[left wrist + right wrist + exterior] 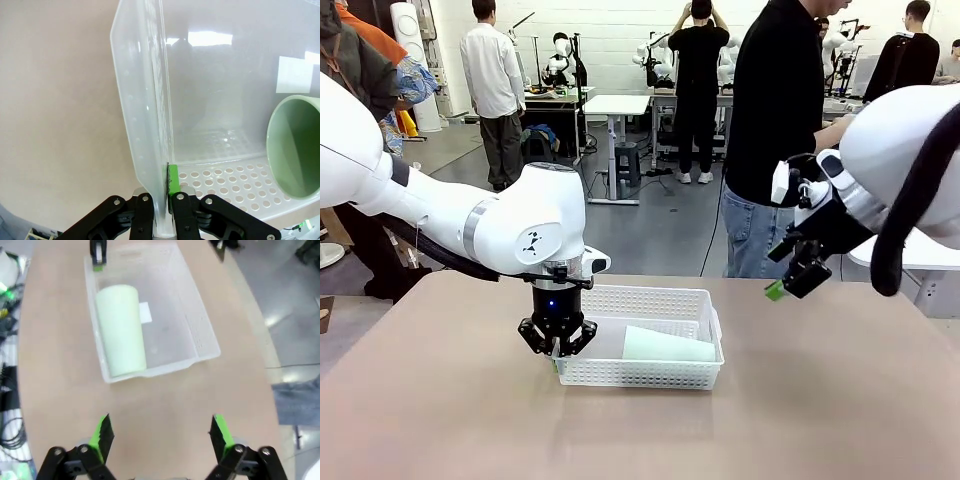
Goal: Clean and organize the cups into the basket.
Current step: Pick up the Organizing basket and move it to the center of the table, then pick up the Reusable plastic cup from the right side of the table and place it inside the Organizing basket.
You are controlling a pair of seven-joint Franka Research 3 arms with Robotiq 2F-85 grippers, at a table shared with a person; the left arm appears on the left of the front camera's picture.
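A white lattice basket (650, 301) sits mid-table. Inside it a pale mint green cup (668, 345) lies on its side along the near wall; it is the pale cylinder (120, 329) in the right wrist view, and its open mouth (296, 147) faces the left wrist camera. My left gripper (557, 345) is shut on the basket's near left corner wall (150, 125), with one green pad (173, 179) pressed inside the rim. My right gripper (790, 283) hangs open above the table to the right of the basket (200, 325), its green pads (102, 432) wide apart and holding nothing.
A person in a black top and jeans (775, 130) stands at the far edge of the table, behind my right arm. Bare tan tabletop (820, 400) lies around the basket. Other people and tables stand farther back.
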